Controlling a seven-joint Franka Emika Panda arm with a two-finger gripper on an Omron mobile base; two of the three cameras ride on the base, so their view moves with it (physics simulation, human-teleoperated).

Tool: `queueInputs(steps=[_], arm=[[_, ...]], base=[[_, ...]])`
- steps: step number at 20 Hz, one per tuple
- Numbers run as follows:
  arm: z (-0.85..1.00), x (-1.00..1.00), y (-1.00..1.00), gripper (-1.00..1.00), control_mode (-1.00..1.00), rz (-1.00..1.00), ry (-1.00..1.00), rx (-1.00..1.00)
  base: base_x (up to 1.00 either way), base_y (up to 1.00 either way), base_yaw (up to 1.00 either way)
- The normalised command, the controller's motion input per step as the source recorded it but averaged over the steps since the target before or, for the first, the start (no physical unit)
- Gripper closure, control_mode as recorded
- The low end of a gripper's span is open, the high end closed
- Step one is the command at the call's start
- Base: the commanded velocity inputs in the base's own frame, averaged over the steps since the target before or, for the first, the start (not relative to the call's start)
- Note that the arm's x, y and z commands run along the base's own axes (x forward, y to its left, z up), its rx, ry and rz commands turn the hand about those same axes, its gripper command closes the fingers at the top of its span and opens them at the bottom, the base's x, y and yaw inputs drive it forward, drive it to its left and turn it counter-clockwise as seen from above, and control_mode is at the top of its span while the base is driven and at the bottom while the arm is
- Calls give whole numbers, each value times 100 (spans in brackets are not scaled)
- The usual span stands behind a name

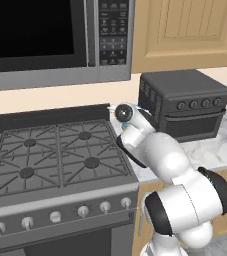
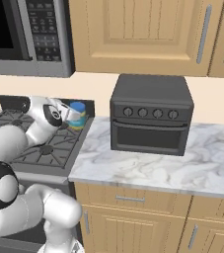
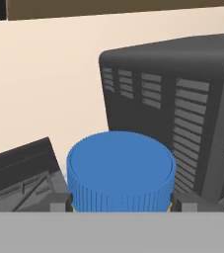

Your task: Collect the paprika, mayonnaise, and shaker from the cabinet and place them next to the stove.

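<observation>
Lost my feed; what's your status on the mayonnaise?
Gripper straddling mayonnaise, fingers at both sides. Jar over counter strip between stove and toaster oven. Toaster oven close alongside.

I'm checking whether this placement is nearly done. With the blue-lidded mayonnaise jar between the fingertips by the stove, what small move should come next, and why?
Probably lower the end effector and keep the grip. The mayonnaise sits between its fingertips, upright, above the counter strip between the stove and the toaster oven. Its base isn't on the counter yet, so ease down slowly before opening.
</observation>
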Motion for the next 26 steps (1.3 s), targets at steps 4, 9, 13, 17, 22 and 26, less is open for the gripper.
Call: queueInputs(steps=[4, 9, 13, 17, 22, 26], arm=[[-46, 36, -11, 100, -100, -2, -11, 4], [-37, 38, -20, 100, -100, -3, -8, 3], [-21, 35, -17, 100, -100, -10, 0, 0], [-22, 31, -7, 100, -100, -12, 0, 0], [-26, 31, 0, 100, -100, -14, 1, 0], [-23, 32, 0, 100, -100, -12, 0, 0]], base=[[0, 0, 0], [0, 0, 0], [0, 0, 0], [0, 0, 0], [0, 0, 0], [0, 0, 0]])
